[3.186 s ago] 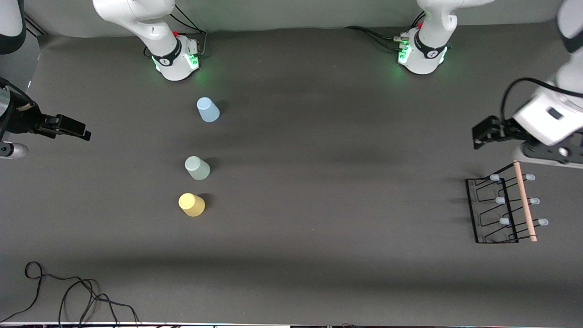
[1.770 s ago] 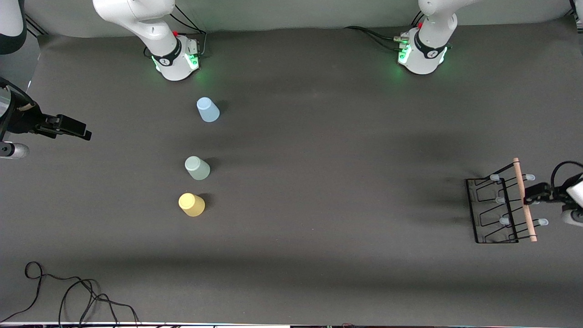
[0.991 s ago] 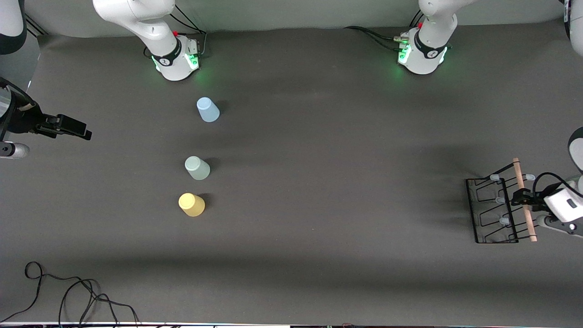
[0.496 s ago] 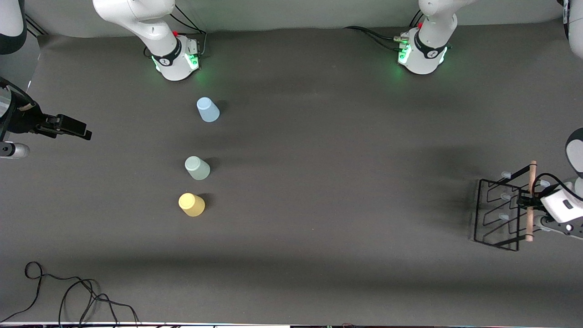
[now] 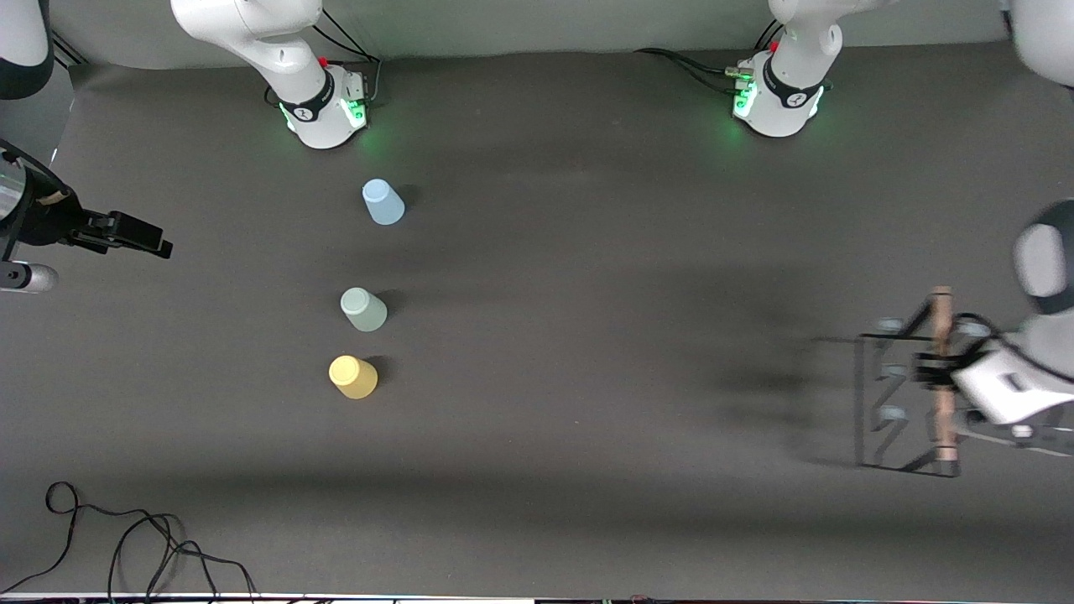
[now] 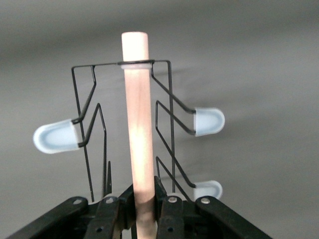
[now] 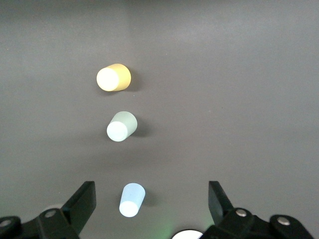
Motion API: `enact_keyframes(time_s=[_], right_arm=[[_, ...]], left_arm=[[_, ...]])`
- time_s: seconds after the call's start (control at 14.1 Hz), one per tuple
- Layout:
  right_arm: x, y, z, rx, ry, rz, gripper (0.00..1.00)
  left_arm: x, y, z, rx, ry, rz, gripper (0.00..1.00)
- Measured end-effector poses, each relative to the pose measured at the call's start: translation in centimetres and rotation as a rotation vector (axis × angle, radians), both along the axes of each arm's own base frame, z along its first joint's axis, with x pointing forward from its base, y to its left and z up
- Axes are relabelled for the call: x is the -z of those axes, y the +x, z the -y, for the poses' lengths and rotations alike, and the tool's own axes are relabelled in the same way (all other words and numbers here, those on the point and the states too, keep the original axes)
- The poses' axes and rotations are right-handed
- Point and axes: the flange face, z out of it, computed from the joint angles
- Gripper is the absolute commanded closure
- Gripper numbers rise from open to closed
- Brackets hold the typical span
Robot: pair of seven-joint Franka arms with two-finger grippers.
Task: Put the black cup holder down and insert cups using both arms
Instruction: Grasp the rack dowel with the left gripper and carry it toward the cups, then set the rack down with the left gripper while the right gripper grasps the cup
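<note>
The black cup holder [image 5: 862, 403] hangs in the air over the left arm's end of the table. My left gripper [image 5: 933, 374] is shut on its wooden rod handle [image 5: 941, 335]. In the left wrist view the gripper [image 6: 143, 200] clamps the rod [image 6: 138, 114], with pale-blue pegs [image 6: 56, 136] on either side. Three cups stand in a row toward the right arm's end: light blue [image 5: 383, 202], mint green [image 5: 363, 309] and yellow [image 5: 352, 377], the yellow nearest the front camera. My right gripper [image 5: 143, 239] waits open and empty at the right arm's end, high over the cups [image 7: 122, 126].
A black cable [image 5: 126, 545] lies coiled at the table's near edge toward the right arm's end. The two arm bases [image 5: 323, 105] [image 5: 776, 96] stand along the back edge.
My left gripper came down onto the rod handle, shut on it and lifted the rack off the table, now carrying it a little toward the right arm's end. The right arm and cups have not moved.
</note>
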Motion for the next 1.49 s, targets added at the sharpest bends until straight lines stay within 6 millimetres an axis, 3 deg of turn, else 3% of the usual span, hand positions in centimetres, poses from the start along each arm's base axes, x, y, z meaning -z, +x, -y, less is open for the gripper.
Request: enact_keyframes(time_s=[0.14,0.42,0.57,0.71,1.13,1.35,1.49], right_arm=[[0.1,0.0,-2.0,0.033,-0.008,-0.005,0.00],[2.4,-0.8,-7.5,0.030,-0.033,-0.055,0.00],[4.3,-1.0,-8.3,0.019,-0.040,-0.068,0.00],[7.2,-0.9,-9.0,0.021,-0.039,-0.049,0.00],[18.0,-3.2,-12.8,0.064,-0.040,0.023,0.00],[22.6,-4.6,-12.3,0.078,-0.036,0.048,0.00],[24.7,-4.8,-12.3,0.114,-0.008,0.042,0.00]], left_arm=[[-0.2,-1.1,8.4,-0.096,-0.048,-0.014,1.00],[0.1,-5.2,22.2,-0.242,-0.064,-0.048,1.00],[0.9,-8.6,29.7,-0.280,-0.049,-0.063,1.00],[1.9,-11.6,35.1,-0.281,-0.045,-0.068,1.00],[7.1,-14.1,43.1,-0.298,-0.193,-0.096,1.00],[11.2,-15.2,46.7,-0.289,-0.254,-0.086,1.00],[13.3,-15.2,47.5,-0.293,-0.280,-0.079,1.00]])
